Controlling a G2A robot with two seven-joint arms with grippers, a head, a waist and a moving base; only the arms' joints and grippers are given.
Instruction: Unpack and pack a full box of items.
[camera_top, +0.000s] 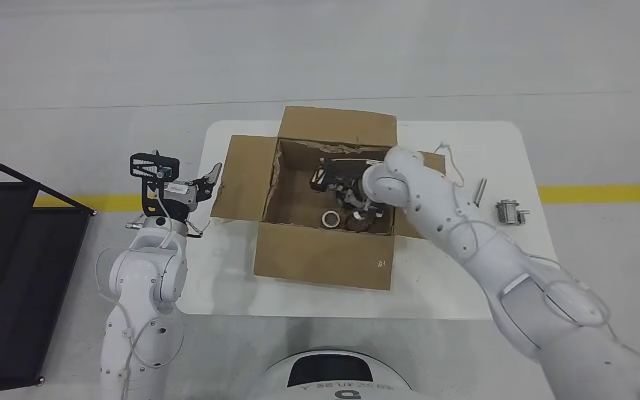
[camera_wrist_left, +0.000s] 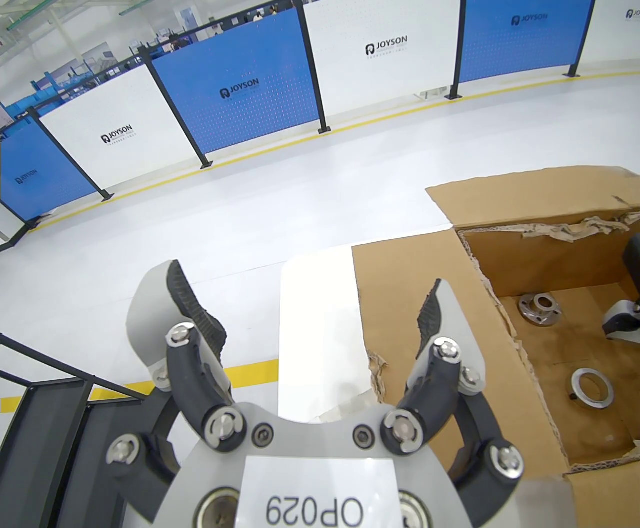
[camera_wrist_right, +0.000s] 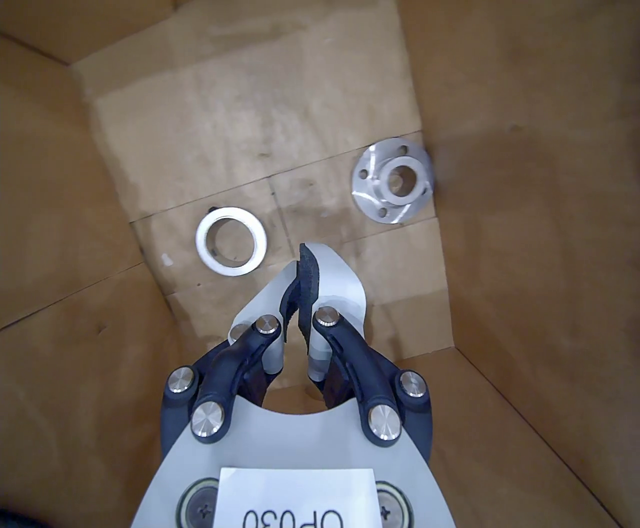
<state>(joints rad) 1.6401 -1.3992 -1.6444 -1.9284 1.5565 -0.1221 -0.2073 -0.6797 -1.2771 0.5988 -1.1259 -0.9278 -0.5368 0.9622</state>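
An open cardboard box (camera_top: 320, 256) stands in the middle of the white table (camera_top: 480, 280). On its floor lie a flat metal ring (camera_wrist_right: 231, 241) and a flanged metal hub (camera_wrist_right: 391, 180), also seen as the ring (camera_wrist_left: 592, 388) and the hub (camera_wrist_left: 539, 309). My right gripper (camera_wrist_right: 304, 261) hangs inside the box just above the floor, between the two parts, shut with nothing in it. My left gripper (camera_wrist_left: 305, 274) stands open and empty outside the box, beside its left flap (camera_wrist_left: 400, 300), and is seen from above (camera_top: 207, 183).
On the table right of the box lie a thin metal rod (camera_top: 479, 191) and a small metal part (camera_top: 511, 212). A black rack (camera_top: 30, 270) stands left of the table. The box flaps are folded outward.
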